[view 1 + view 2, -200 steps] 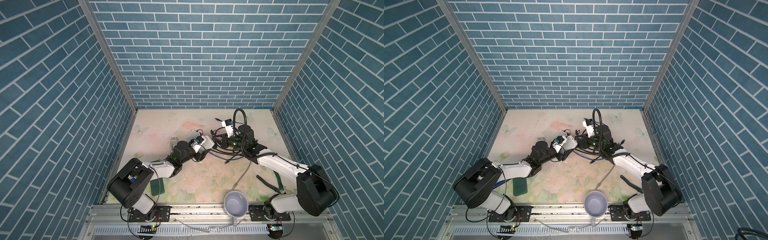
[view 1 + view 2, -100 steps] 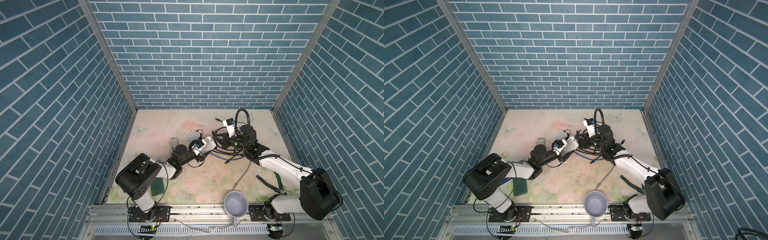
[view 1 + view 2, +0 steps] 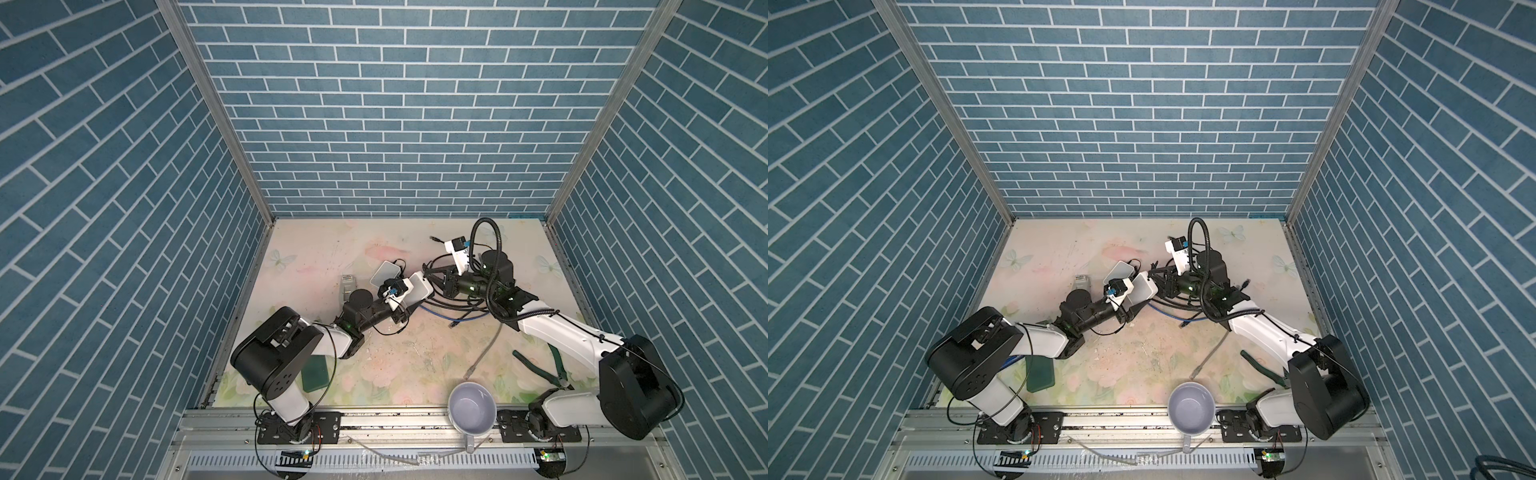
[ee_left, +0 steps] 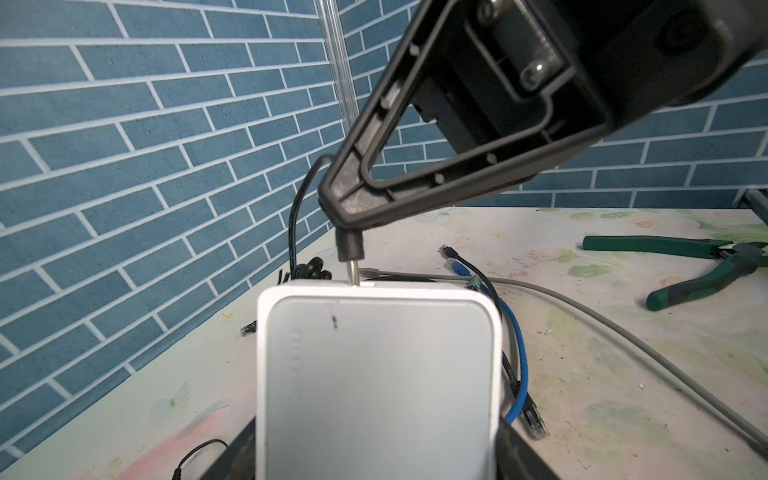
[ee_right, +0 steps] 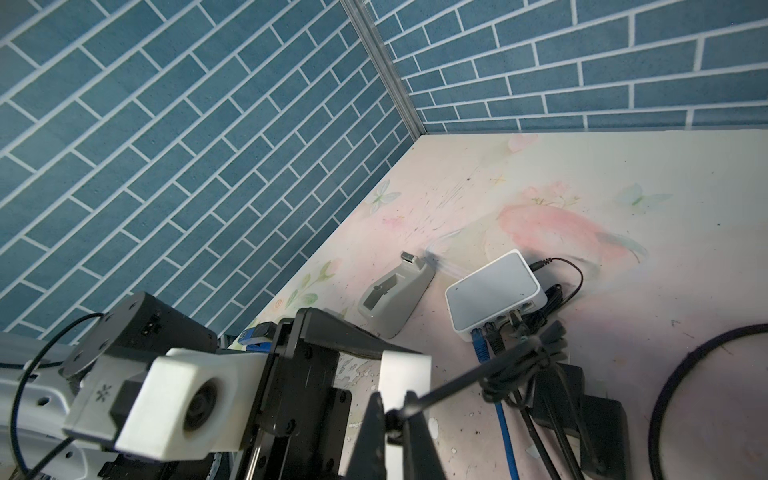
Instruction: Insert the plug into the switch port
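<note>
A white switch is clamped by its two sides in my left gripper and held off the table; both top views show the switch near the middle. My right gripper is shut on a black barrel plug, its cord running off to a bundle. The plug's metal tip meets the switch's far edge. The port itself is hidden. In both top views the right gripper sits just right of the held switch.
A second white switch with cables plugged in lies on the table by a grey holder. Blue cable, grey cable, green pliers, a mug and a green pad lie nearer the front.
My left arm has shifted its shoulder and elbow, and the held switch has edged slightly toward the right gripper. The right gripper with the plug has barely moved.
</note>
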You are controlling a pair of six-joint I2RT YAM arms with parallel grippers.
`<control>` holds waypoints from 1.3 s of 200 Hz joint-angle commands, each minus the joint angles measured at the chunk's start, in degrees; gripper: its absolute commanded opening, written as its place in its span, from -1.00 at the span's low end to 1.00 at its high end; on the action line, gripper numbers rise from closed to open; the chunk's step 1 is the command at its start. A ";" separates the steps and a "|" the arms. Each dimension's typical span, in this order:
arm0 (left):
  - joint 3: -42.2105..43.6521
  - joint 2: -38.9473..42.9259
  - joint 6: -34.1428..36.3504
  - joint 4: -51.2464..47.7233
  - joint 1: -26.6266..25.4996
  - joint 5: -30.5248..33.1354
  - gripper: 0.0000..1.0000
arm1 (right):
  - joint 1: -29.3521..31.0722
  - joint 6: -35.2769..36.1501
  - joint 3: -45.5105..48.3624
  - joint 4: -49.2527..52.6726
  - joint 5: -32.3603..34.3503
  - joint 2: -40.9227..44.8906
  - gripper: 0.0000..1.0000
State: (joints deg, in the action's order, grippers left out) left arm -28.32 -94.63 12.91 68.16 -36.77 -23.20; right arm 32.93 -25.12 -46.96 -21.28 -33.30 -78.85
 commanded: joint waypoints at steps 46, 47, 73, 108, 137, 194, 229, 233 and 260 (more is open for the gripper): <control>-0.47 -0.21 0.01 4.35 -0.06 -0.44 -0.24 | 0.32 0.95 2.83 -0.01 1.44 -1.23 -1.00; -0.49 -0.21 0.01 4.35 -0.10 -0.44 -0.24 | 0.31 0.95 2.88 0.00 1.46 -1.22 -1.00; -0.41 -0.22 0.19 4.13 -0.07 -0.17 -0.24 | 0.34 1.60 3.49 0.39 1.54 -0.20 -1.00; -0.40 -0.29 0.01 4.26 -0.10 -0.02 -0.24 | 0.40 3.13 3.54 2.61 -0.06 0.52 -1.00; -0.51 -0.32 -0.56 5.32 -0.12 -0.14 -0.26 | 0.74 2.90 3.37 2.66 -0.54 -0.40 -1.00; -2.68 0.13 -4.81 11.60 -0.05 -1.00 -0.29 | 3.01 2.98 2.40 3.75 1.24 -3.71 -1.00; -6.65 2.48 -4.95 8.32 -0.07 -3.66 -0.29 | 4.02 2.87 1.76 6.06 2.05 -5.46 -1.00; -7.14 2.76 -4.99 7.80 -0.06 -3.89 -0.29 | 4.14 2.89 1.62 6.39 2.16 -5.66 -1.00; -8.49 4.34 -3.99 7.70 -0.05 -4.93 -0.29 | 4.59 2.76 0.56 7.57 1.84 -7.24 -1.00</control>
State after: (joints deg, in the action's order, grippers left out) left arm -30.74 -95.31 8.16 63.42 -35.94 -23.42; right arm 34.59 -23.51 -46.54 -23.33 -28.16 -82.39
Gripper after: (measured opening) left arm 0.732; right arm 0.083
